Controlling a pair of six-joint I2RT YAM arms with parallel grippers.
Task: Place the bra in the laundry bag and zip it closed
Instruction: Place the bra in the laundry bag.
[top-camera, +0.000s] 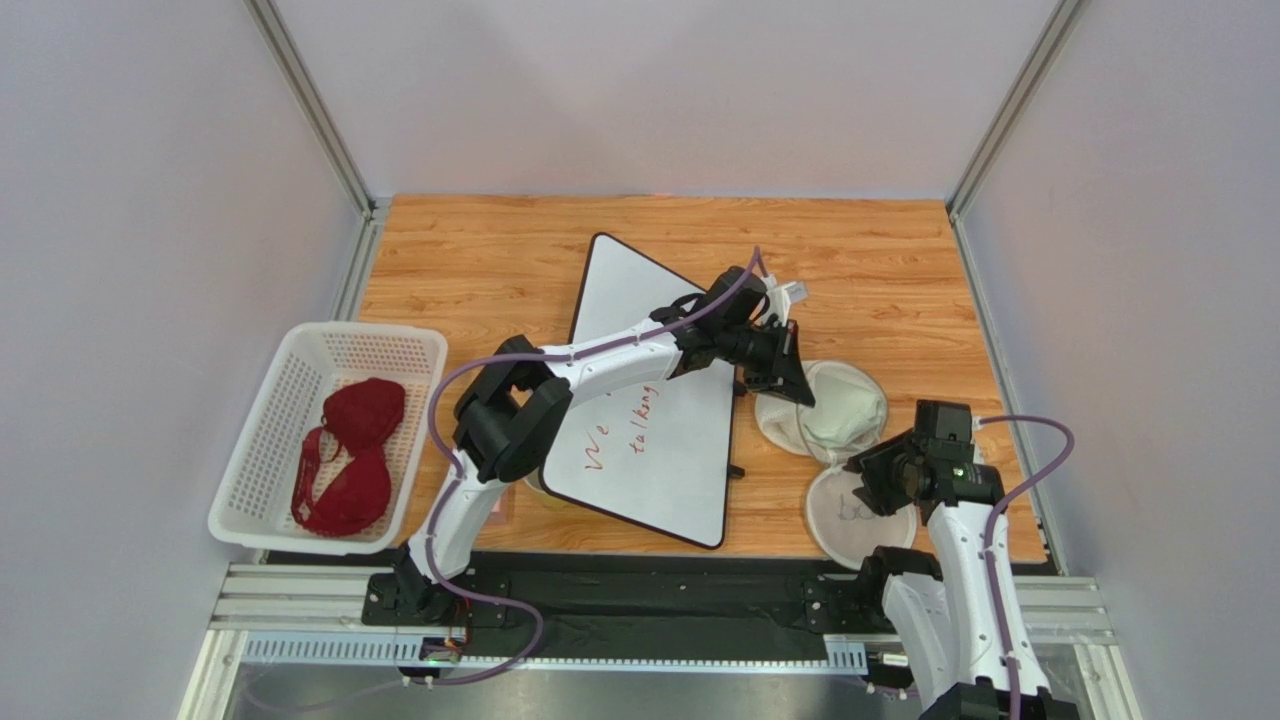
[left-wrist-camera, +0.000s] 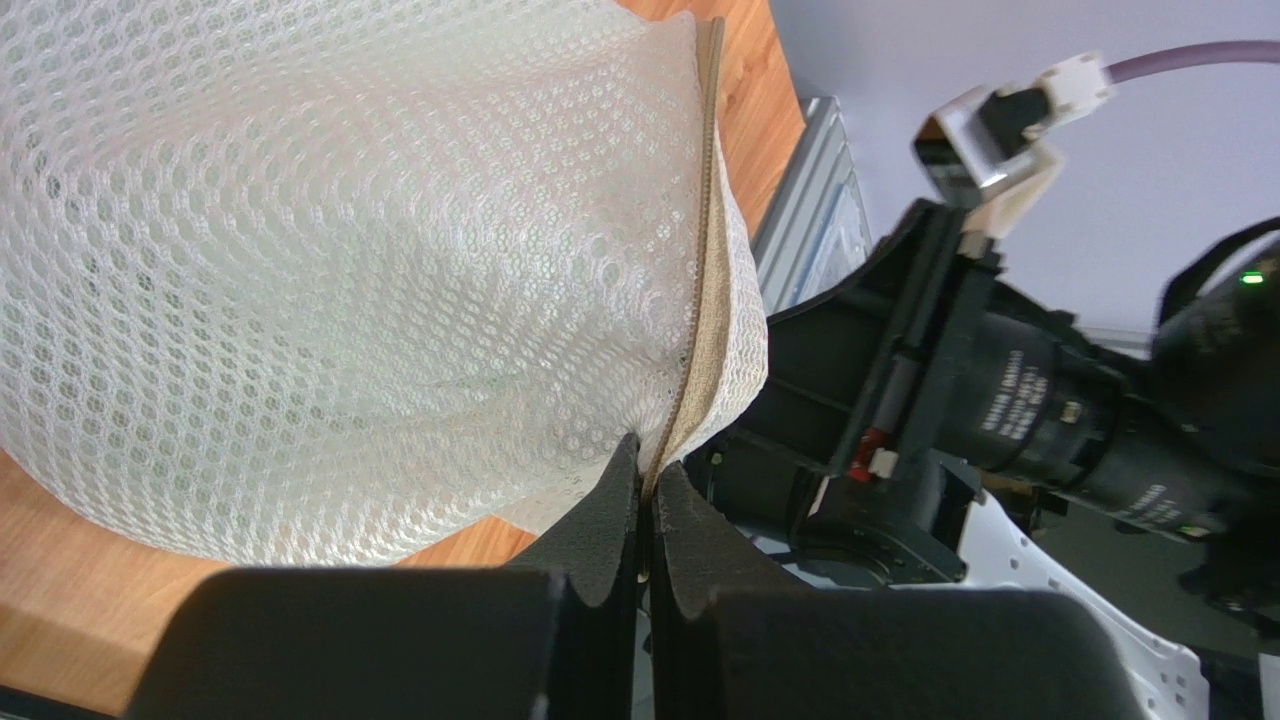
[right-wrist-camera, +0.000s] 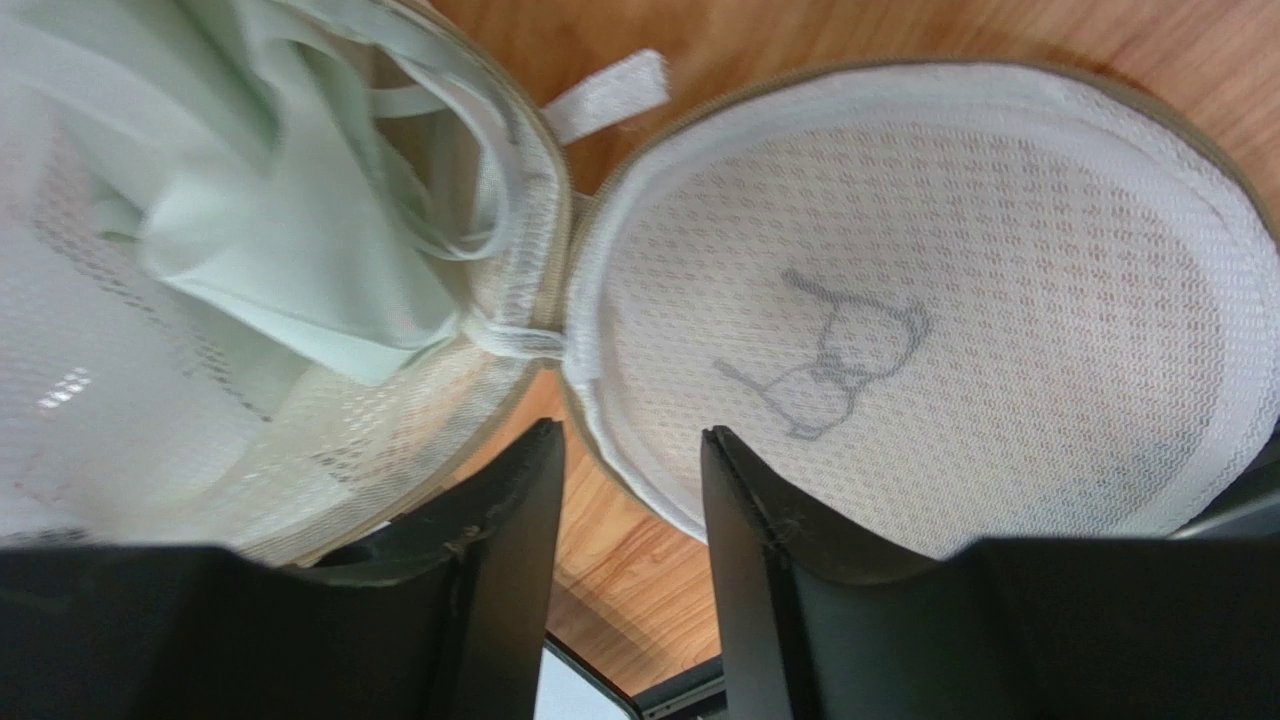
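The maroon bra (top-camera: 349, 450) lies in the white basket at the left, far from both grippers. The white mesh laundry bag (top-camera: 834, 408) lies open right of centre, its disc lid (top-camera: 849, 518) flipped flat on the table toward me. My left gripper (top-camera: 789, 375) is shut on the bag's zipper rim (left-wrist-camera: 694, 360); its tips (left-wrist-camera: 649, 483) pinch the tan zipper tape. My right gripper (top-camera: 875, 471) is open and empty, just above the hinge between bag and lid. In the right wrist view its jaws (right-wrist-camera: 631, 450) straddle the lid's edge; the lid (right-wrist-camera: 932, 300) shows a bra icon, and the bag's mouth (right-wrist-camera: 256, 270) gapes with a pale green garment inside.
A white perforated basket (top-camera: 268, 393) stands at the left table edge. A whiteboard (top-camera: 661, 435) with red writing lies in the middle under the left arm. Grey walls and metal posts close in the table on three sides.
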